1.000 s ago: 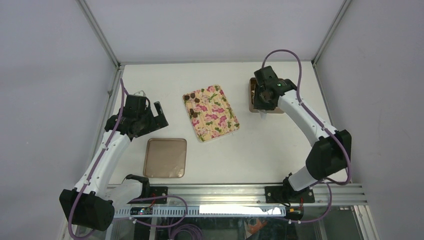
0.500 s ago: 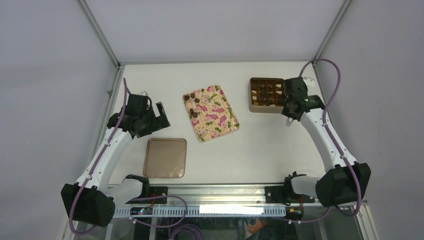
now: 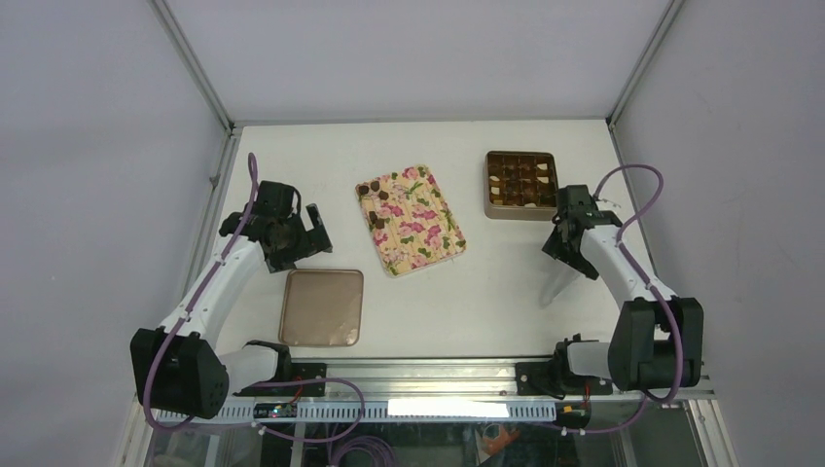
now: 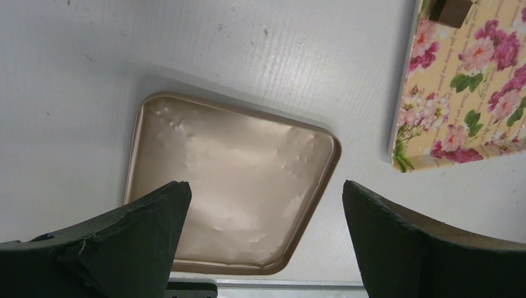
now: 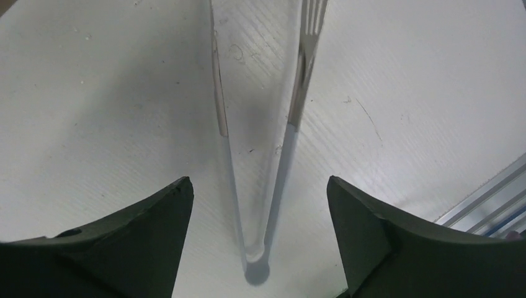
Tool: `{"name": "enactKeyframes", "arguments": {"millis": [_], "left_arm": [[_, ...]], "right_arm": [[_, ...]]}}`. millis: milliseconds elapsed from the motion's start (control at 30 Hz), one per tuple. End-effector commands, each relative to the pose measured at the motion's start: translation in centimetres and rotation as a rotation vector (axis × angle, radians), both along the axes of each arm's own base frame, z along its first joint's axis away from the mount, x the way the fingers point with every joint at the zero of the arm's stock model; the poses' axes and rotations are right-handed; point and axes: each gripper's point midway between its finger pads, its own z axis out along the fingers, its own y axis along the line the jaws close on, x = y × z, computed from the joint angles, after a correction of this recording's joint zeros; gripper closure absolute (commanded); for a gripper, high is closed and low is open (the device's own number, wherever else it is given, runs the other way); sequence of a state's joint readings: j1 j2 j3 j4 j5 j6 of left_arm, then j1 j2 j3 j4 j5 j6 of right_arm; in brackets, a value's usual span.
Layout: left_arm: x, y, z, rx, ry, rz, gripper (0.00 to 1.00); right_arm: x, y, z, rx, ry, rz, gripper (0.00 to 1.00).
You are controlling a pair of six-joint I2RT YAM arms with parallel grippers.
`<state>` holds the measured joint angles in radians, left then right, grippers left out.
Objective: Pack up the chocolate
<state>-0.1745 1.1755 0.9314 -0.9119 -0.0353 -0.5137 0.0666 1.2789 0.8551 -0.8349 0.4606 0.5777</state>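
Chocolate, gridded box [image 3: 521, 215], floral tray [image 3: 420, 232]

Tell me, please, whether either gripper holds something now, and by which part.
Nothing is held. The right gripper is open, and the clear tongs lie on the table between its fingers, touching neither. The left gripper is open above the lid.

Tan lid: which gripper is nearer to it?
Left. The left gripper hangs just beyond the far edge of the lid; the right gripper is across the table, past the floral mat.
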Motion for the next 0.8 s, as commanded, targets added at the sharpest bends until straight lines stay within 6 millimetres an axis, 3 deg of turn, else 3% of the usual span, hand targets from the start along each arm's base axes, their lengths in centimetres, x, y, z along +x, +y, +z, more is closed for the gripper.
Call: {"name": "enactKeyframes", "arguments": {"millis": [0,133,267,367,467,600,667,767], "left_arm": [[0.7,0.4,1.6,-0.005,-0.053,0.031,0.01],[1.0,0.3,3.0,-0.019,-0.069,0.036,0.01],[1.1,0.5,3.7,-0.016,-0.076,0.049,0.01],[1.2,-0.2,5.3,-0.075,-0.082,0.049,0.01],[1.9,-1.6,10.1,-0.157,-0.170,0.013,0.01],[2.3,-0.8,16.8,-0.134,-0.325,0.023,0.01],[2.0,0.0,18.2,-0.105,-0.344,0.057,0.01],[1.3,1.1,18.4,-0.070,-0.326,0.112,0.01]], "right_arm": [[2.4,0.2,1.5,0.027,-0.122,-0.032,0.12],[3.7,1.5,5.4,0.086,-0.245,0.060,0.01],[5.3,5.9,9.5,0.259,-0.369,0.234,0.01],[5.3,12.3,11.7,0.369,-0.412,0.403,0.01],[3.9,19.7,12.2,0.412,-0.390,0.559,0.01],[0.7,29.9,9.9,0.459,-0.286,0.718,0.01],[-1.6,34.7,8.7,0.455,-0.228,0.814,0.01],[-4.1,40.4,6.7,0.431,-0.149,0.902,0.04]]}}
